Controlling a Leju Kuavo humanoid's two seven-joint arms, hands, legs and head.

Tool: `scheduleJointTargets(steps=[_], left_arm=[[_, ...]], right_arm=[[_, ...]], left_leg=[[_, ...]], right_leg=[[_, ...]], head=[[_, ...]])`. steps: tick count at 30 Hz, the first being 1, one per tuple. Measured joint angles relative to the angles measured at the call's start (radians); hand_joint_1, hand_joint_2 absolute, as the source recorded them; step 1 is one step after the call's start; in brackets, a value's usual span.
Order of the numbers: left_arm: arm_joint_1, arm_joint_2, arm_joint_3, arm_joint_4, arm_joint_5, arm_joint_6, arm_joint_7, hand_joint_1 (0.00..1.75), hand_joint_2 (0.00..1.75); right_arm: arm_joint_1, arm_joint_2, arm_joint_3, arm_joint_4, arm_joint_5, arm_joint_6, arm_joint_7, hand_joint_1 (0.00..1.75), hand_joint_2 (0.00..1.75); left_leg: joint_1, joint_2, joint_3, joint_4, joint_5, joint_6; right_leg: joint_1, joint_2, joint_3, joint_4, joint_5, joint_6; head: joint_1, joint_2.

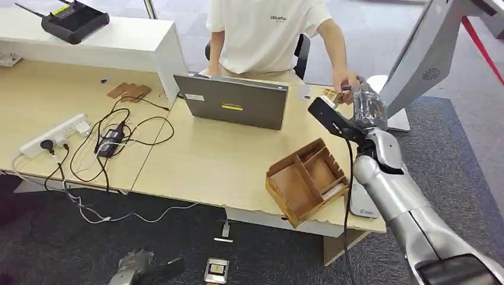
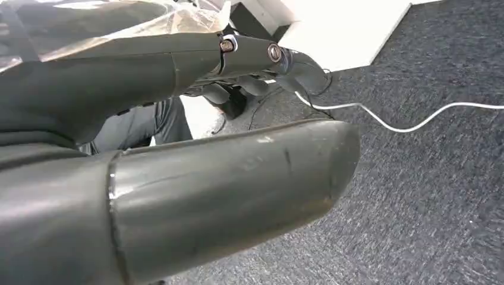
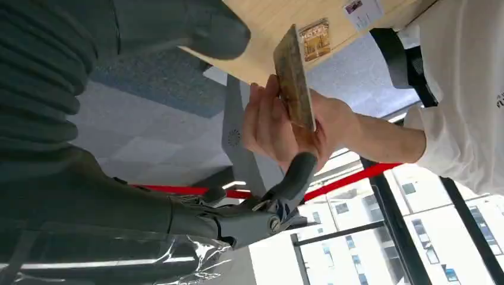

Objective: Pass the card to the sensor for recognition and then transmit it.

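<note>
Card (image 1: 334, 95) at the far right edge of the table (image 1: 226, 160) in the head view, between the right hand (image 1: 364, 107) and a person's hand (image 1: 343, 82), past the laptop (image 1: 235, 101). Wooden tray (image 1: 306, 178) nearer, at the table's front edge. Power strip (image 1: 53, 135) and cables well to the left.

Left hand (image 2: 249, 59) in its wrist view hanging over grey carpet, fingers held out (nothing in them).

Card (image 3: 294, 77) again in the right wrist view, edge-on, gripped by the person's hand (image 3: 279, 127). Dark fingertip (image 3: 300, 169) of the right hand (image 3: 261, 208) just below the card at the person's palm, thumb apart on the other side; cannot tell whether the robot grips the card.
</note>
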Motion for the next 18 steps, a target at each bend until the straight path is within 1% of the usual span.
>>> scheduleJointTargets(steps=[10, 12, 15, 18], left_arm=[[0.000, 0.000, -0.001, 0.000, 0.006, 0.002, 0.003, 0.00, 0.00], [0.000, 0.000, -0.001, 0.000, 0.010, 0.003, 0.003, 0.00, 0.00], [0.002, 0.002, -0.002, 0.000, 0.020, 0.010, 0.000, 0.00, 0.00], [0.008, 0.004, -0.002, 0.001, 0.029, 0.020, -0.002, 0.00, 0.00]], right_arm=[[-0.016, 0.014, 0.012, 0.048, -0.004, -0.058, -0.025, 0.00, 1.75], [-0.016, 0.013, 0.012, 0.051, -0.004, -0.082, -0.032, 0.00, 1.75], [-0.015, -0.001, 0.011, 0.040, -0.003, -0.149, -0.037, 0.00, 1.75], [-0.008, -0.028, 0.001, -0.005, -0.010, -0.178, -0.035, 0.00, 1.75]], left_leg=[[0.000, 0.000, 0.000, 0.000, 0.000, 0.000], [0.000, 0.000, 0.000, 0.000, 0.000, 0.000], [0.000, 0.000, 0.000, 0.001, 0.000, 0.000], [0.000, 0.000, 0.000, 0.001, 0.000, 0.000]], right_leg=[[0.000, 0.000, 0.000, 0.000, 0.000, 0.000], [0.000, 0.000, 0.000, 0.000, 0.000, 0.000], [0.000, 0.000, 0.000, 0.000, 0.000, 0.000], [0.000, 0.000, 0.000, 0.000, 0.000, 0.000]], head=[[0.000, 0.000], [0.000, 0.000], [0.000, 0.000], [0.000, 0.000]])
